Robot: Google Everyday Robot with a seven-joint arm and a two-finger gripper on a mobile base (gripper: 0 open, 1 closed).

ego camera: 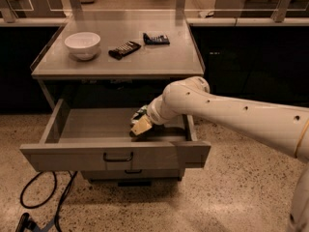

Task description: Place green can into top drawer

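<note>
The top drawer [72, 154] is pulled open, a wide shallow grey tray with a dark bar handle [118, 157]. My white arm reaches in from the right. The gripper [140, 124] is low inside the drawer, right of its middle and near the front panel. It is shut on the green can [138, 114], of which only a small greenish patch shows at the gripper's top. The rest of the can is hidden by the gripper and wrist.
On the table top [164, 62] stand a white bowl [82, 44] at the left and two dark snack bars. A lower drawer front [126, 174] sits beneath. A black cable [43, 197] lies on the floor at the lower left.
</note>
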